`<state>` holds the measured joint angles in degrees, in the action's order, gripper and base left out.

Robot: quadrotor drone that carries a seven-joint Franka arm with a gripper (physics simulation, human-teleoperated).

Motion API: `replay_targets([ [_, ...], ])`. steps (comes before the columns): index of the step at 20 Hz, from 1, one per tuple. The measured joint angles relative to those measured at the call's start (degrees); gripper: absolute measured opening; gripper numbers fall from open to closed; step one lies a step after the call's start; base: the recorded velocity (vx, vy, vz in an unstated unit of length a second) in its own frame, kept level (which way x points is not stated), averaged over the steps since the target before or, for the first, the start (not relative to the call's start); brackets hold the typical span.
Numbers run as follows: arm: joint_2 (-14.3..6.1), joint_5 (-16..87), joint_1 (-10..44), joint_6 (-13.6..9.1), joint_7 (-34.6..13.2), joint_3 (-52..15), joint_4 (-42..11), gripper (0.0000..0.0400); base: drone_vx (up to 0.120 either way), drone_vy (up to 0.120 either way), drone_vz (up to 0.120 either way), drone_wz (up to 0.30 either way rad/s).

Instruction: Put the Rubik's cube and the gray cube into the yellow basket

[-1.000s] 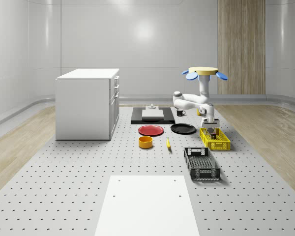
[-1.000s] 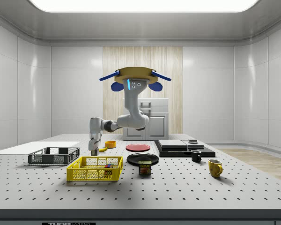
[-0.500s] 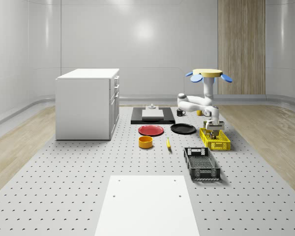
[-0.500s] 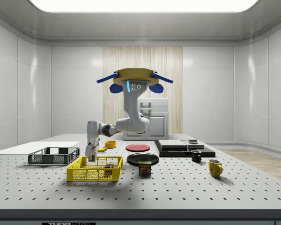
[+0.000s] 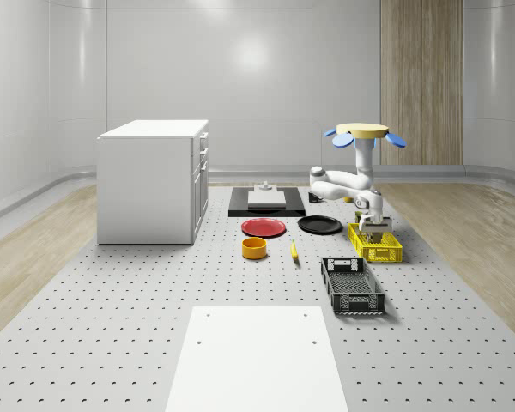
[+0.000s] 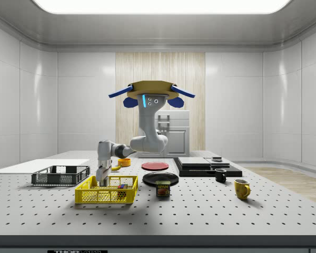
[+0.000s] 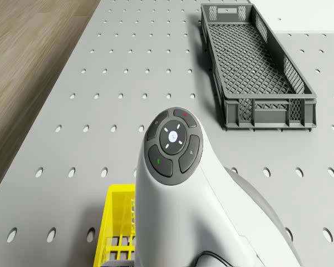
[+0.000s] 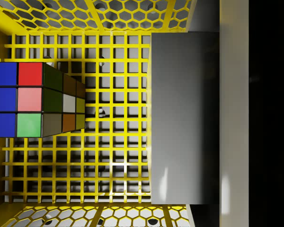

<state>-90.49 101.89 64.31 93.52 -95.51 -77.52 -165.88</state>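
In the side view, a dark crate (image 6: 60,175) sat at the left, then the yellow basket (image 6: 106,196). The gripper (image 6: 101,179) reached down into the basket's left end, its jaws clamped on the gray cube (image 8: 184,118), held just above the basket floor. The Rubik's cube (image 8: 35,99) lay inside the basket, apart from the gray cube. The drone (image 6: 151,94) hovered above the table (image 6: 200,211), behind the basket and a little to its right. Further right stood a can (image 6: 163,188), a black mug (image 6: 220,175) and a yellow mug (image 6: 242,188).
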Motion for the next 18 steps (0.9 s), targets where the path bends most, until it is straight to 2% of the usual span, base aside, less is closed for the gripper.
replay_targets([
  [7, -0.02, 4.52, 0.76, 1.43, -0.07, 4.73, 1.02, 0.0250, 0.000, 0.000, 0.000, 0.000],
  [8, 0.01, 5.06, 0.86, 1.58, -0.07, 5.29, 1.17, 0.0262, 0.000, 0.000, 0.000, 0.000],
  [10, 0.09, 5.89, 1.01, 1.79, -0.07, 6.15, 1.40, 0.0316, 0.000, 0.000, 0.000, 0.000],
  [12, 0.20, 6.01, 0.99, 1.70, -0.05, 6.24, 1.41, 0.0349, 0.000, 0.000, 0.000, 0.000],
  [18, 0.57, 2.88, 0.25, 0.26, 0.08, 2.86, 0.53, 0.0389, 0.000, 0.000, 0.000, 0.000],
])
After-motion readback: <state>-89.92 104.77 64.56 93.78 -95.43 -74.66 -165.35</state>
